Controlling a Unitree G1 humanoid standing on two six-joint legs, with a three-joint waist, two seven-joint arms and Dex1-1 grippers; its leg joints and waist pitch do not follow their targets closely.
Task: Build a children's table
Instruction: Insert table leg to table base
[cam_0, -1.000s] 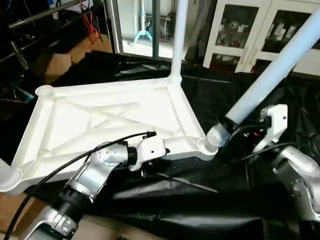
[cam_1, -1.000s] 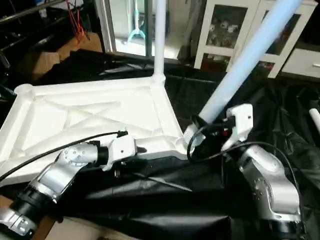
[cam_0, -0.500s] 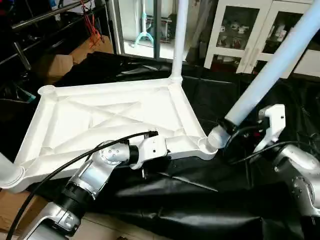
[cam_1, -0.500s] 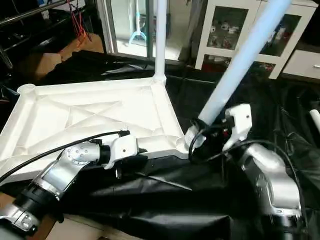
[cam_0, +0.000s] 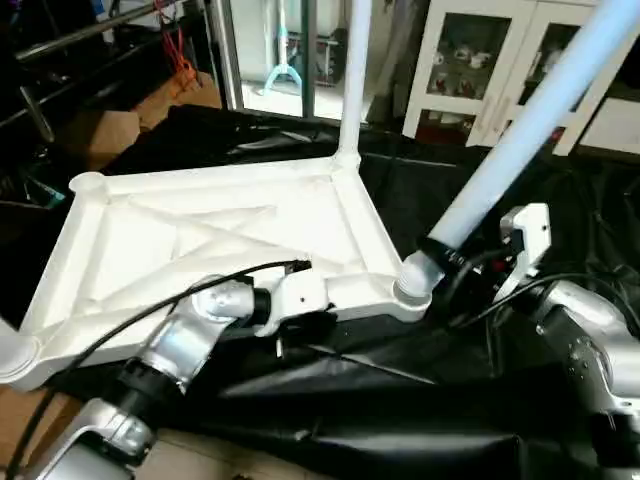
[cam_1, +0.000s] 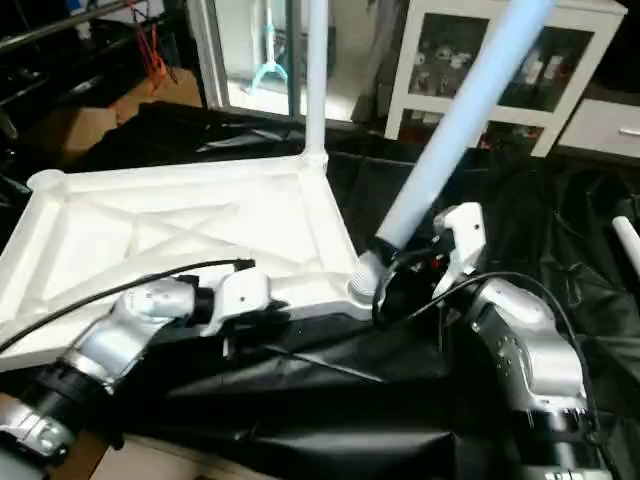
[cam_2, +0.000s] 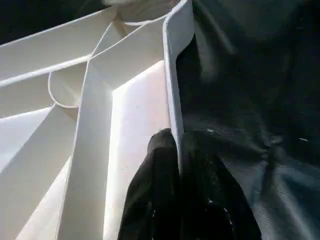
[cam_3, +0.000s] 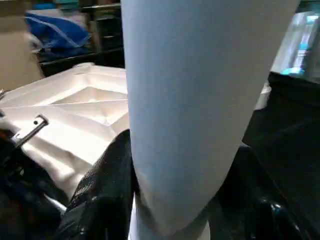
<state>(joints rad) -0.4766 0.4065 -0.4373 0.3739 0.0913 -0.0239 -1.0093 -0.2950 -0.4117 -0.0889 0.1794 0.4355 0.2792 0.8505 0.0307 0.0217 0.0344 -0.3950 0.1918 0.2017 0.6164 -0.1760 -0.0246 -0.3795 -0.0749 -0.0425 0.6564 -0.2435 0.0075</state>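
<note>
The white tabletop (cam_0: 200, 235) lies underside up on black cloth, its X ribs showing. One white leg (cam_0: 352, 70) stands upright in the far right corner socket. My right gripper (cam_0: 452, 255) is shut on a second leg (cam_0: 520, 130), which leans to the right with its ribbed lower end at the near right corner socket (cam_0: 413, 292). In the right wrist view black fingers (cam_3: 105, 195) clasp both sides of that leg (cam_3: 200, 90). My left gripper (cam_2: 177, 145) is shut on the tabletop's thin near rim (cam_2: 172, 75), a little left of that socket (cam_0: 335, 303).
Black cloth (cam_0: 400, 400) covers the surface around the tabletop. The foot of another white tube (cam_0: 10, 350) sits at the near left corner. A white glass-door cabinet (cam_0: 480, 70) stands behind, and cardboard (cam_0: 110, 125) lies at the far left. A black cable (cam_0: 150, 310) arches over my left forearm.
My left gripper has closed onto the tabletop's near rim. The held leg's lower end has shifted left, from beside the near right corner socket onto it.
</note>
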